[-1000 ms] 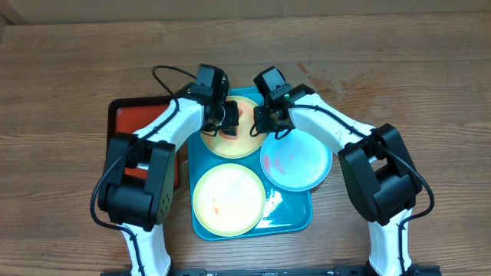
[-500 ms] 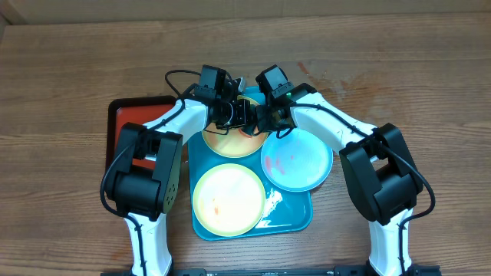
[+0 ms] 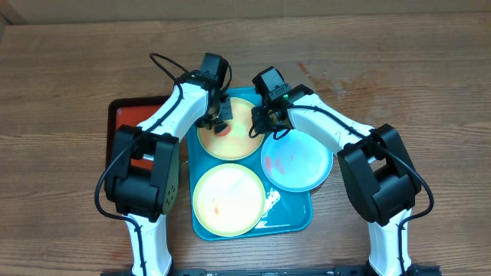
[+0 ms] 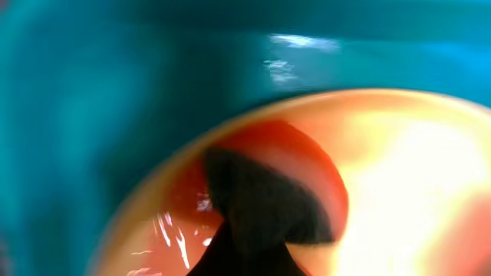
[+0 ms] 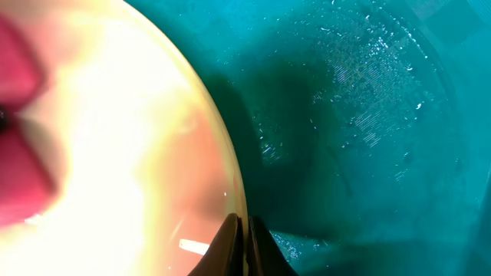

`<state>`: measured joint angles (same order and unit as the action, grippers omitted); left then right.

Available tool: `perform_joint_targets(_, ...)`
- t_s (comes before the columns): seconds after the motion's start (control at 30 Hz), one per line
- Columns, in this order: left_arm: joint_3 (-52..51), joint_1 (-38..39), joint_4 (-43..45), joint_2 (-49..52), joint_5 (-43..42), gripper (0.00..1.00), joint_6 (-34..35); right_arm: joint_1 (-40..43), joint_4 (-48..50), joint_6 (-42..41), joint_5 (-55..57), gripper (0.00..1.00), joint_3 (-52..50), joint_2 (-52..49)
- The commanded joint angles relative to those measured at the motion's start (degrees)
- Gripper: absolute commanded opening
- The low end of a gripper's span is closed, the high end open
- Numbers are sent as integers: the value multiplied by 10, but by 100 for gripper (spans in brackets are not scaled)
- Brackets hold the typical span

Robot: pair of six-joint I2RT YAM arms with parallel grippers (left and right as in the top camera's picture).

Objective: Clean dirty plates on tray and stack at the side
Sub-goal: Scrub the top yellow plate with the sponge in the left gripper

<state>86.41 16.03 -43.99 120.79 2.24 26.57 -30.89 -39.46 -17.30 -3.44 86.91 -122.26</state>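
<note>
**Change noted.** Half a second ago the left claw [image 3: 217, 121] was far over to the right, almost meeting the right claw [image 3: 263, 123] above the far plate [image 3: 239, 139]. It is now back at that plate's left portion, holding a small red wiper [image 3: 223, 129]. The right claw has not shifted from the plate's right rim. This back-and-forth reads as a wiping stroke. Since the wiping is still going on, cleaning of this first plate is judged incomplete.

**Position of task items.** All three plates lie on the tray [image 3: 295, 218], and none is stacked at the side. The far plate sits at the tray's far end. The teal plate [image 3: 301, 162] overhangs the right rim, and the near plate [image 3: 228, 198] lies toward the robot. The red tray [image 3: 126, 119] rests on the surface [image 3: 77, 77] to the left.

**Left claw.** The left wrist view shows dark fingertips holding a red wiper. The claw is closed on it.

**Right claw.** In the right wrist view the tips meet at the far plate's edge with barely a gap. It is judged clenched on the rim, steadying the plate.
</note>
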Motion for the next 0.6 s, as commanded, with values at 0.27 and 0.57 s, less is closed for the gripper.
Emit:
perform_joint_targets(0.27, 4, -9, -101, 17, -39, 4, -6, -1, -1, -12, 12, 4, -6, -10)
perform_joint_targets(0.57, -20, 28, 9, 17, -248, 4, -58, -1, 2, -11, 12, 4, -6, -10)
